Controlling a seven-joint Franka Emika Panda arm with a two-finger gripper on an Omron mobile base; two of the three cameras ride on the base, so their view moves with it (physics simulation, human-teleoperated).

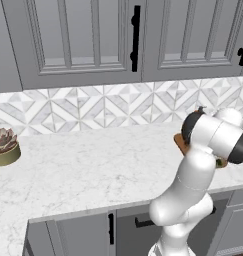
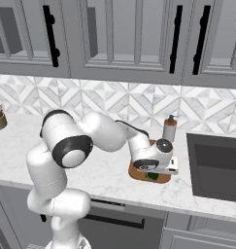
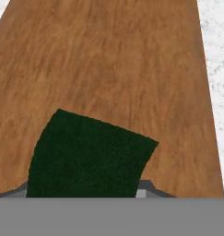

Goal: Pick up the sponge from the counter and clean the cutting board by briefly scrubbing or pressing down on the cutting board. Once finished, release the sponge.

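One sponge (image 3: 88, 154) clamped in gripper (image 2: 153, 171), mid cutting board (image 3: 113, 64); counter (image 3: 217, 55) beyond edge.

Two rear base views sharing counter (image 1: 83, 165), close hand view onto cutting board (image 3: 109, 60)

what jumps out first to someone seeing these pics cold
The white arm dominates, folded low over the reddish-brown cutting board on the marble counter, just left of a dark sink. In the hand view a dark green sponge sits at the gripper against the board's wood grain. A potted succulent stands alone at the counter's far left, below the geometric tile backsplash.
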